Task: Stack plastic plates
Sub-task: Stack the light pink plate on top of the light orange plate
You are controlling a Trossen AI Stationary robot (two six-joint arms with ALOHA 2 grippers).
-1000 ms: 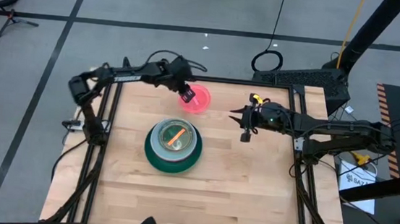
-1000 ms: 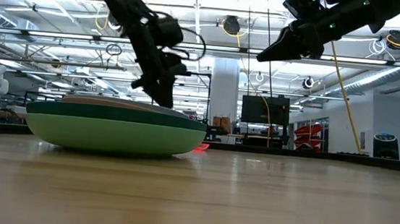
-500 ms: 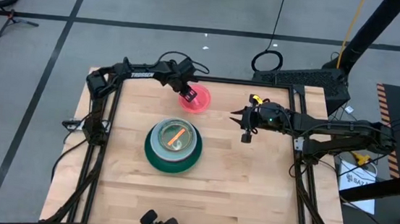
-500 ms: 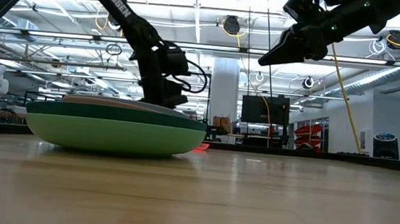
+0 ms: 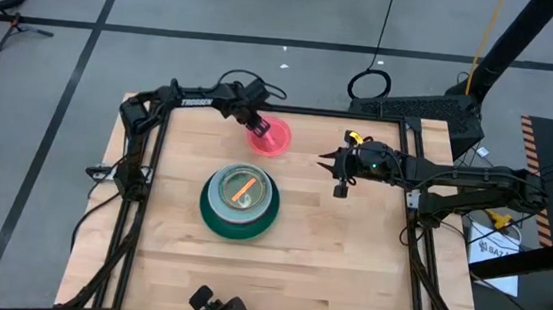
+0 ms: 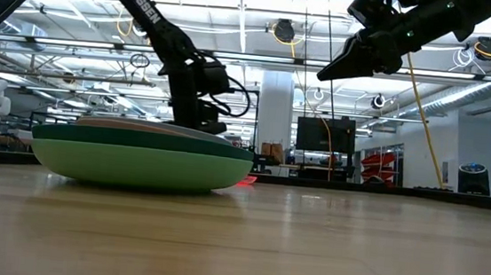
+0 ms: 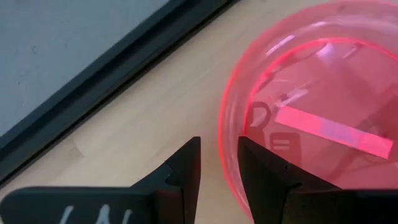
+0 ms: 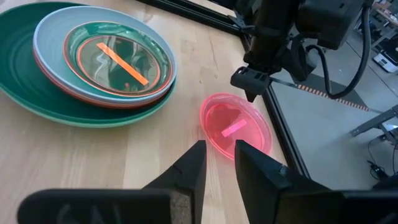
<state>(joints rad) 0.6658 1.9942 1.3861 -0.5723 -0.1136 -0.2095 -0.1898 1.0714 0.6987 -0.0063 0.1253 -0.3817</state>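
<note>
High view: compared with a second ago, the left arm's elbow has swung in over the table's far-left corner, while the left gripper (image 5: 256,128) stays at the left rim of the hot pink plate (image 5: 273,138) and the right gripper (image 5: 339,171) has not moved, hanging above the table's (image 5: 347,272) right side. One translucent, glossy hot pink plate lies alone near the far edge, and one stack (image 5: 239,202) of round shallow plates sits mid-table, a dark green rim outermost and smaller pale blue, red-orange and cyan rings inside it. In the left wrist view the fingers (image 7: 186,168) stand narrowly apart astride the pink rim without pinching it; the right gripper's fingers (image 8: 189,171) are likewise narrowly parted and hold nothing.
</note>
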